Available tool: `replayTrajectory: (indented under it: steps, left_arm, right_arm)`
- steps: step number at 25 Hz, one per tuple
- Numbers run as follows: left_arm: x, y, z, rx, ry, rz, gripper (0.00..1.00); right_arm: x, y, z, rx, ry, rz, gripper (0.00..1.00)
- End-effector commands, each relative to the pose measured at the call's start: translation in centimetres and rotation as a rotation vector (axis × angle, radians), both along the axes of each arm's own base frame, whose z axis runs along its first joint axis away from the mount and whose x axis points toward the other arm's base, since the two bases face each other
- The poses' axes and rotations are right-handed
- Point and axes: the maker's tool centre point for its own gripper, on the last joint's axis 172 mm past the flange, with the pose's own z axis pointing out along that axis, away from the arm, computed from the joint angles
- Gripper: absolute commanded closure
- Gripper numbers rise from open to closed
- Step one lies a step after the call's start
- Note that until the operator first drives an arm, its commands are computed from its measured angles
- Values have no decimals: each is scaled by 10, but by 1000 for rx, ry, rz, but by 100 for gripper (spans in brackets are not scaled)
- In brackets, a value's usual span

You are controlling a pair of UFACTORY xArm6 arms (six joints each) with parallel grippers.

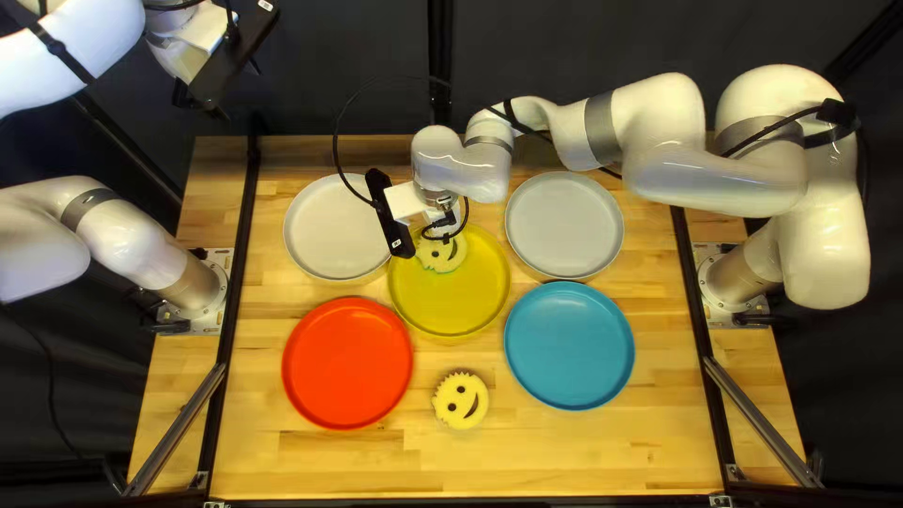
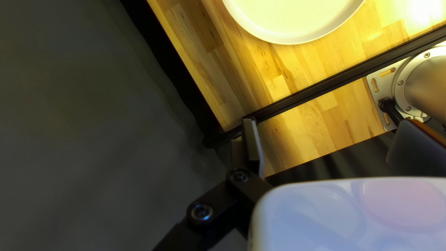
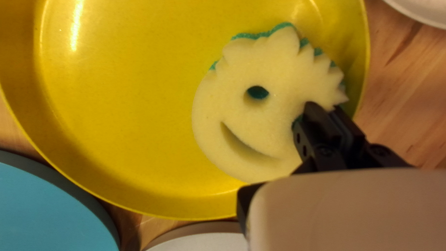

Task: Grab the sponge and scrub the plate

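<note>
A yellow smiley-face sponge [image 1: 442, 254] [image 3: 254, 115] with a green scrub underside lies flat in the far part of the yellow plate [image 1: 451, 303] [image 3: 104, 104] at mid-table. My right gripper [image 1: 441, 233] [image 3: 322, 111] is shut on the sponge, pinching its edge near the jagged rim. A second smiley sponge [image 1: 460, 401] lies free on the wood near the front, between the orange and blue plates. My left gripper [image 2: 332, 150] is open and empty, held high above the table's far left corner, away from both sponges.
A white plate [image 1: 331, 226] [image 2: 292, 17] and a grey plate [image 1: 564, 226] flank the yellow one at the back. An orange plate [image 1: 347, 361] and a blue plate [image 1: 568, 346] [image 3: 41, 209] sit nearer the front. Black rails run along both table sides.
</note>
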Motion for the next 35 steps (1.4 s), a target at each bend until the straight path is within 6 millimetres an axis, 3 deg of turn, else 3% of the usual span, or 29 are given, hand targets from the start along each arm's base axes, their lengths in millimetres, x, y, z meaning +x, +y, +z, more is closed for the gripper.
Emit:
replayTrajectory:
  steps: [1, 8, 17, 19, 30, 35]
  left_arm:
    - [0, 0, 0, 0, 0, 0, 0]
    - [0, 0, 0, 0, 0, 0, 0]
    - [0, 0, 0, 0, 0, 0, 0]
    - [0, 0, 0, 0, 0, 0, 0]
    - [0, 0, 0, 0, 0, 0, 0]
    - [0, 0, 0, 0, 0, 0, 0]
  right_arm:
    - [6, 21, -2, -6, 2, 11, 100]
    - [16, 71, -2, -37, -2, 60, 100]
    - [17, 101, 4, -69, -16, 100, 100]
    - [17, 97, 3, -71, -15, 102, 100]
    - [2, 18, 2, -46, -2, 61, 100]
    - [-6, 6, 7, -45, -4, 49, 100]
